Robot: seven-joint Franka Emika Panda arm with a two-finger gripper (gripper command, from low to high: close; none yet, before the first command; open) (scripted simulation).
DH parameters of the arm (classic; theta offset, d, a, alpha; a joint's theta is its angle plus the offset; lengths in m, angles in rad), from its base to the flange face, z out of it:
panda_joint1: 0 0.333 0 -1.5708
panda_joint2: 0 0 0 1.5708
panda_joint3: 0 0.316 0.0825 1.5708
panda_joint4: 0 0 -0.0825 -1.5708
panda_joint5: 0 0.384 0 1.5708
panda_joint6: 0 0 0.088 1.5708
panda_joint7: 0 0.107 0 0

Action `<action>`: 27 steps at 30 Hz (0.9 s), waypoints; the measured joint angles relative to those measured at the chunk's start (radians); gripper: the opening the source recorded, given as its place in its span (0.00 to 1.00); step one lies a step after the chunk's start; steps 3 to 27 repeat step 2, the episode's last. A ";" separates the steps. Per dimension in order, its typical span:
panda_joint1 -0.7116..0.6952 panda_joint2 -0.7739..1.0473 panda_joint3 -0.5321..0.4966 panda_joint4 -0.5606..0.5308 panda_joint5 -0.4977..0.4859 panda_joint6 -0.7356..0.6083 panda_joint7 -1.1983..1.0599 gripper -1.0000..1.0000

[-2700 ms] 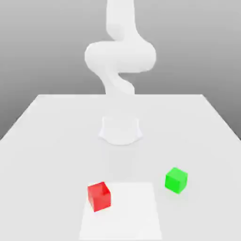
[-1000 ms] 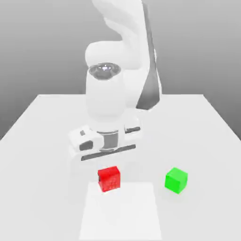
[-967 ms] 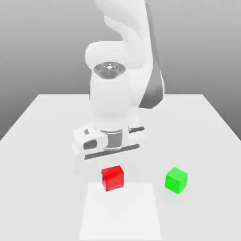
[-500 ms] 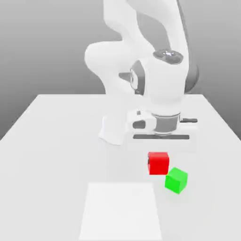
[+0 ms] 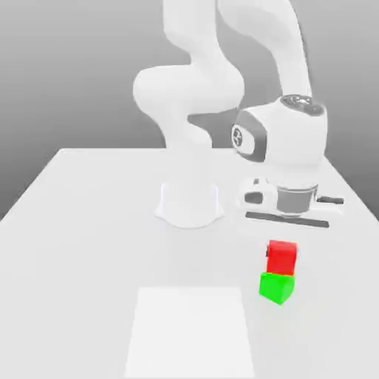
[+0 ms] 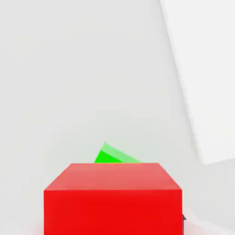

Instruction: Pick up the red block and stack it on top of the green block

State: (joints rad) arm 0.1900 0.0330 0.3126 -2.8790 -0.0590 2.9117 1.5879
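Seeing the red block [image 5: 281, 257] resting on the green block [image 5: 277, 287], directly beneath my gripper [image 5: 287, 222], whose grip I cannot tell

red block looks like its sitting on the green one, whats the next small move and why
Probably lift the hand straight up, slowly. In the exterior view the red block sits on the green block, roughly lined up, with the hand right above it. The hand view shows a green corner peeking past the red block, so the two are turned a little; a sideways pull could knock it off.
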 joint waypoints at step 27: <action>0.000 0.000 0.000 0.000 0.000 0.000 0.000 1.00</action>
